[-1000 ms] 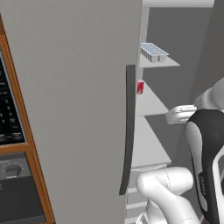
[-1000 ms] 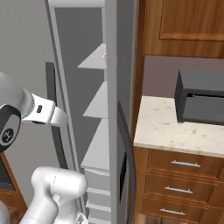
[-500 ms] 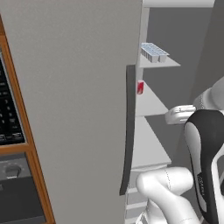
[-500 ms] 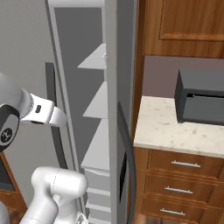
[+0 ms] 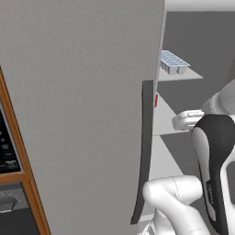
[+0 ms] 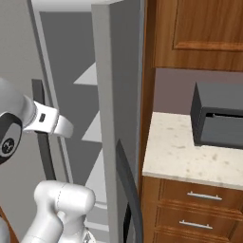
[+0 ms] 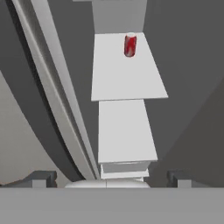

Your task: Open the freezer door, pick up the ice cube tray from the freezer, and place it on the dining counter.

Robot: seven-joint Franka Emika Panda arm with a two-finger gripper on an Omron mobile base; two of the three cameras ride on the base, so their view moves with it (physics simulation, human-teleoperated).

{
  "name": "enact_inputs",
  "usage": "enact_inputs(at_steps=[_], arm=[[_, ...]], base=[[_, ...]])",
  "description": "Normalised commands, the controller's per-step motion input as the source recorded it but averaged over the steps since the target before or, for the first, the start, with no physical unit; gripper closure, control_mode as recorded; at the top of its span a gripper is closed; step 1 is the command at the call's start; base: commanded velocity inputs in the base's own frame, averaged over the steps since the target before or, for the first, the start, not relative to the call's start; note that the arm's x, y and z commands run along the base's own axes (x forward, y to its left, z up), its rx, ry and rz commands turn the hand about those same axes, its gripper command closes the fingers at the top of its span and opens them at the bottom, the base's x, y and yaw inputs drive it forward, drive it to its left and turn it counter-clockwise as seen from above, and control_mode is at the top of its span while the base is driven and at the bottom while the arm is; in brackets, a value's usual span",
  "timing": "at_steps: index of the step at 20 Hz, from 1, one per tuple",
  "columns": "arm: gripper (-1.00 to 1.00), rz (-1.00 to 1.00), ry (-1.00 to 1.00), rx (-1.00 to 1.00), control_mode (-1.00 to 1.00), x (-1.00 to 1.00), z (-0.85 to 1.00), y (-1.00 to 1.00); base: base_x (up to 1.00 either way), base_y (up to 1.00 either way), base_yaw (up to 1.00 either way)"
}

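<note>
The freezer door (image 5: 82,110) is standing swung open, the flat grey face of the closed door beside it occupying the left of the left base view, with the long dark handle (image 5: 143,151) running down its right edge. In the hand view the same handle (image 7: 26,118) is sweeping down the frame to the left of the pincer (image 7: 111,178). The pincer is standing wide, its two dark fingertips (image 7: 41,178) sitting far apart at the bottom of the hand view with nothing between them. It is pointing into the freezer (image 7: 188,87), facing a stack of pale grey shelves (image 7: 127,70) ahead of it. A red can (image 7: 130,44) is standing upright on the farther shelf, ahead of the pincer and slightly to its right, well apart from it. In the left base view the ice cube tray (image 5: 173,62) is lying on an upper shelf, higher than the shelf holding the can (image 5: 156,99). To the right, in the right base view, a speckled counter (image 6: 180,156) is carrying a dark box (image 6: 218,121) beside wood cabinets (image 6: 199,28).
</note>
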Motion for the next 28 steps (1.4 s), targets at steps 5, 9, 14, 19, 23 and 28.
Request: enact_inputs(at_steps=[5, 9, 14, 19, 23, 28], arm=[[-1.0, 0.0, 0.0, 0.0, 1.0, 0.0, 0.0, 0.0], [-1.0, 0.0, 0.0, 0.0, 1.0, 0.0, 0.0, 0.0], [-1.0, 0.0, 0.0, 0.07, -1.0, -0.01, -0.01, -0.29], [-1.0, -0.09, 0.0, 0.24, -1.0, 0.11, 0.0, -0.57], [-1.0, -0.22, -0.04, 0.17, -1.0, 0.35, 0.01, -0.07], [-1.0, -0.22, -0.08, 0.16, -1.0, 0.27, 0.02, 0.0]], base=[[0.8, -0.26, -0.02], [0.19, -0.17, 0.0], [0.0, 0.0, 0.0], [0.0, 0.0, 0.0], [0.0, 0.0, 0.0], [0.0, 0.0, 0.0]])
